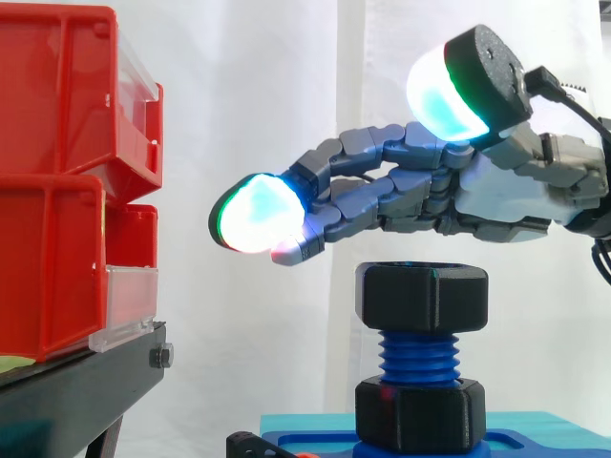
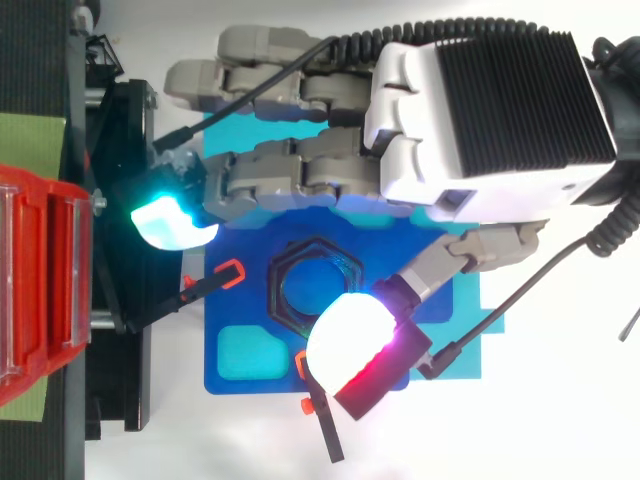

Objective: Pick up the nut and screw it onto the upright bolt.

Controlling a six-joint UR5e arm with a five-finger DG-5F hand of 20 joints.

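hand (image 1: 496, 196) level just above nut (image 1: 422, 298), not touching, fingers stretched out toward red bins (image 1: 57, 191), thumb spread wide, nothing held, nut atop blue bolt (image 1: 420, 355)

We record: a white curtain (image 1: 258, 134), hanging in soft folds and brightly lit, across the far side. At the left, red bins (image 1: 52, 200) stacked two high with clear front panels (image 1: 129, 305), on a black stand (image 1: 86, 382). A green sheet (image 2: 30, 140) lies beneath them. White tabletop (image 2: 570, 410), right.
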